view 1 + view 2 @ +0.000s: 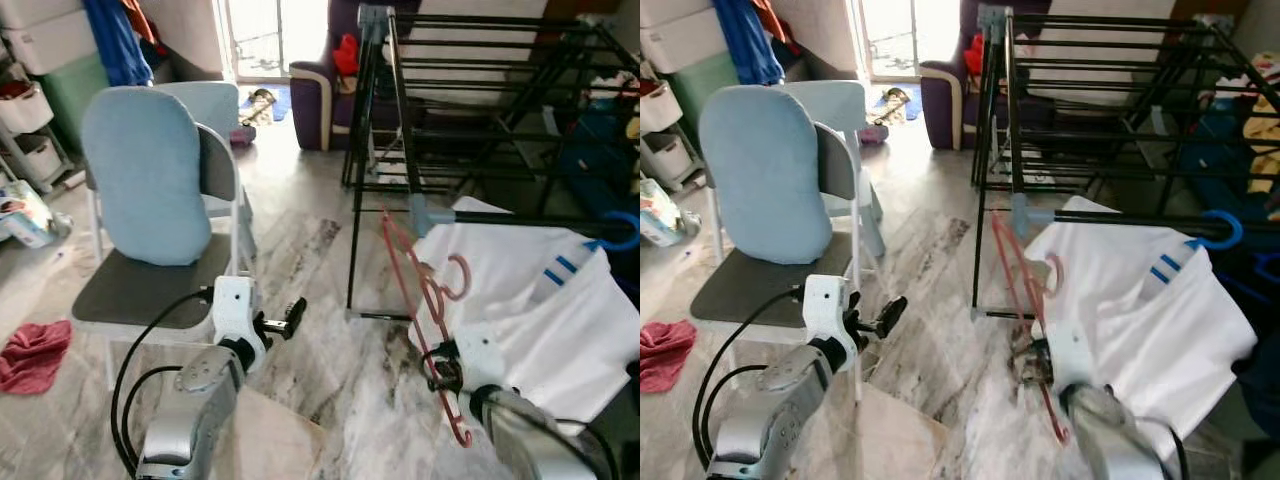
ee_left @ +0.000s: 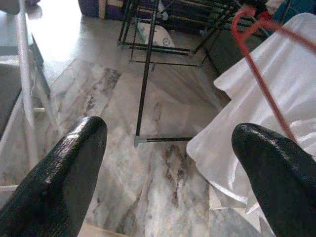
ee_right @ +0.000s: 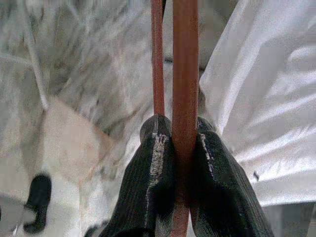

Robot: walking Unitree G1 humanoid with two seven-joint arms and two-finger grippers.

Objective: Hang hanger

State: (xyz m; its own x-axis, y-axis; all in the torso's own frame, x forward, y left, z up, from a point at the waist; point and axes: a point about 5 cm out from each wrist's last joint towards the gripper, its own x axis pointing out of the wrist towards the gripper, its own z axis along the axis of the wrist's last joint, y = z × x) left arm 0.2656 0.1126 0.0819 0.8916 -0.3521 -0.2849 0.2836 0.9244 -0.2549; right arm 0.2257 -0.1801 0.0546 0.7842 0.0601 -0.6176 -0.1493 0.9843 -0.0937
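Far left: a folding chair (image 1: 150,230) with a blue cushion, a pink cloth (image 1: 35,355) on the marble floor (image 1: 300,260) beside it. Next, left hand (image 2: 168,163), raised low over the floor near the chair's seat, fingers spread wide with nothing between them; idle for now. Further right, black drying rack (image 1: 400,130), its near rail carrying a white shirt (image 1: 540,300) on a blue hanger hook (image 1: 625,232). Just in front of that shirt, right hand (image 3: 177,148) pressed together on the thin red hanger (image 1: 420,300), pinching its wire low down, hook end (image 1: 458,275) upward and below the near rail, just left of the shirt's shoulder. Step in hand, judged: carrying the gripped hanger toward the rack, not yet hung. Next move probably calls for lifting the hook above the rail, clearing the shirt's edge, settling it over a free stretch of bar, then releasing. Risk: hook snagging the white fabric, or the thin wire twisting in the pinch.
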